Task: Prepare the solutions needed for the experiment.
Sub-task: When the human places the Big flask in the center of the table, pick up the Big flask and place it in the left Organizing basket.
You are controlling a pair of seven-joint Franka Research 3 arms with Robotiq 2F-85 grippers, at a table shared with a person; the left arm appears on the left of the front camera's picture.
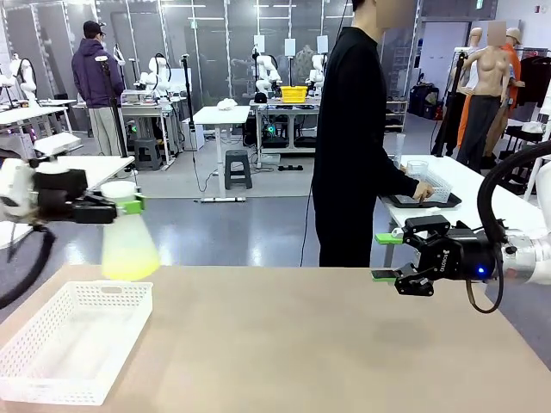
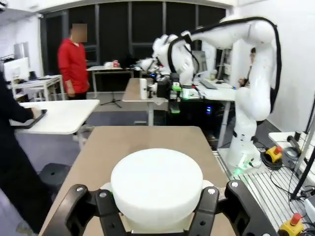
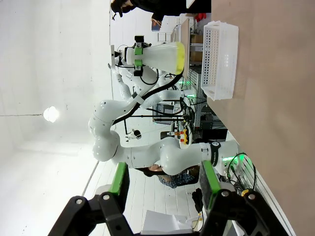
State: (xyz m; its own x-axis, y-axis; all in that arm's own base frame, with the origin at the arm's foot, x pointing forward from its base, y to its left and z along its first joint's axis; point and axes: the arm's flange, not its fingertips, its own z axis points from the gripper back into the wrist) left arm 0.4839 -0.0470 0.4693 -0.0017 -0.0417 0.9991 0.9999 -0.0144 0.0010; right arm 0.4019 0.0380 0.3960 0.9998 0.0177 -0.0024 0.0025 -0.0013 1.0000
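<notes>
My left gripper [image 1: 123, 205] is shut on the neck of a frosted white conical flask [image 1: 127, 237] and holds it upright in the air above the table's far left corner. The solutions [image 1: 129, 256] glow pale yellow-green in the flask's lower part. In the left wrist view the flask's white round top [image 2: 156, 182] sits between my left gripper's [image 2: 156, 209] fingers. My right gripper [image 1: 386, 256] hovers open and empty over the table's right edge. The right wrist view shows the right gripper [image 3: 164, 181] with its green pads apart, and far off the flask [image 3: 157, 55] and its solutions [image 3: 180, 55].
A white mesh basket [image 1: 52, 379] lies on the tan table [image 1: 327, 344] at the front left, below the flask; it is the basket [image 3: 220, 59] in the right wrist view. A person in black [image 1: 353, 129] stands beyond the far edge, a hand on a dark tray [image 1: 398, 203] at a side table.
</notes>
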